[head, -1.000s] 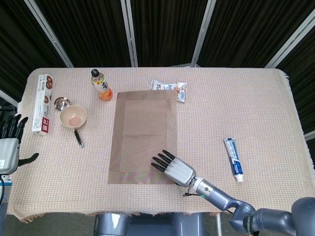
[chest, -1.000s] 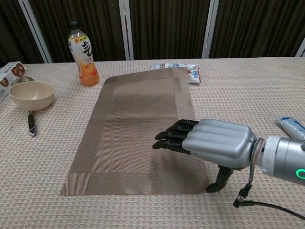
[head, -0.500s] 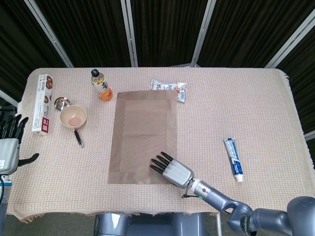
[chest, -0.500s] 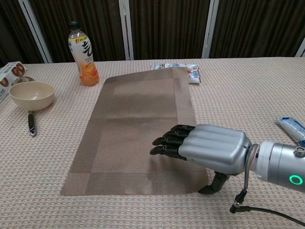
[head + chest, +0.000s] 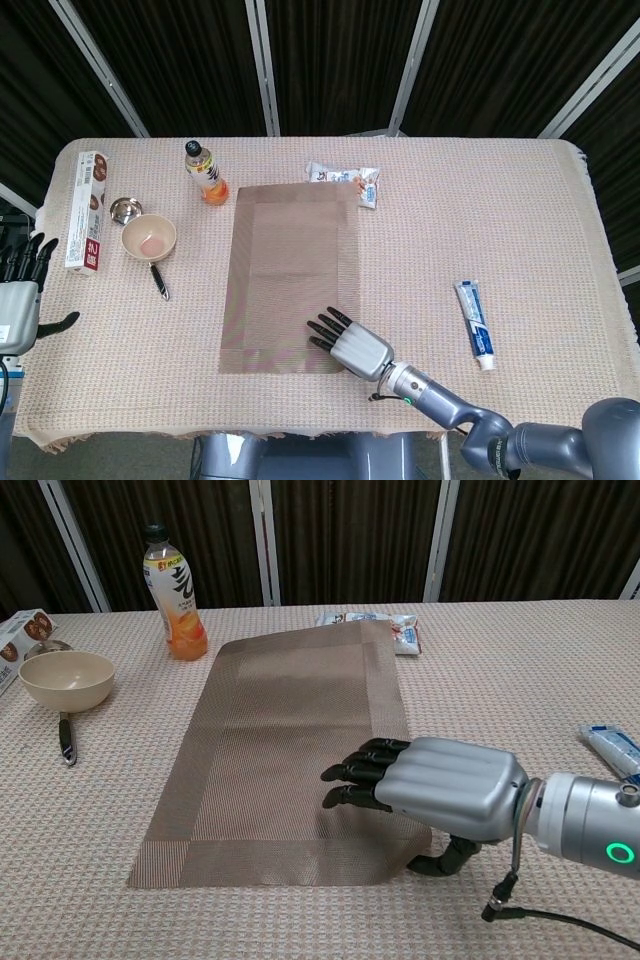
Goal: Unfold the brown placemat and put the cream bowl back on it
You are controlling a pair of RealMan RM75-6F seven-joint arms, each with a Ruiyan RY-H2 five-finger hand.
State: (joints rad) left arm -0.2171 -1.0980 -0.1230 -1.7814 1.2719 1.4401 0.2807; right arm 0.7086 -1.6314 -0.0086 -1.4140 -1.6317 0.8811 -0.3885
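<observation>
The brown placemat (image 5: 290,260) (image 5: 290,710) lies lengthwise in the middle of the table, unfolded. My right hand (image 5: 350,343) (image 5: 430,790) is at its near right corner. The fingers lie on top of the mat and the thumb curls in under the edge, not yet pinching it; the corner is slightly lifted and bunched. The cream bowl (image 5: 149,238) (image 5: 66,678) stands upright on the cloth well to the left of the mat. My left hand (image 5: 20,300) hangs off the table's left edge with fingers apart, holding nothing.
An orange drink bottle (image 5: 206,172) (image 5: 174,592) stands at the mat's far left corner and a snack packet (image 5: 345,180) lies at its far right. A black-handled tool (image 5: 159,280), a small metal cup (image 5: 125,210) and a box (image 5: 88,208) surround the bowl. A toothpaste tube (image 5: 476,323) lies right.
My right thumb has curled from the table beside the mat in under its edge. The mat's near right corner has drawn slightly inward. The left hand has not moved.
</observation>
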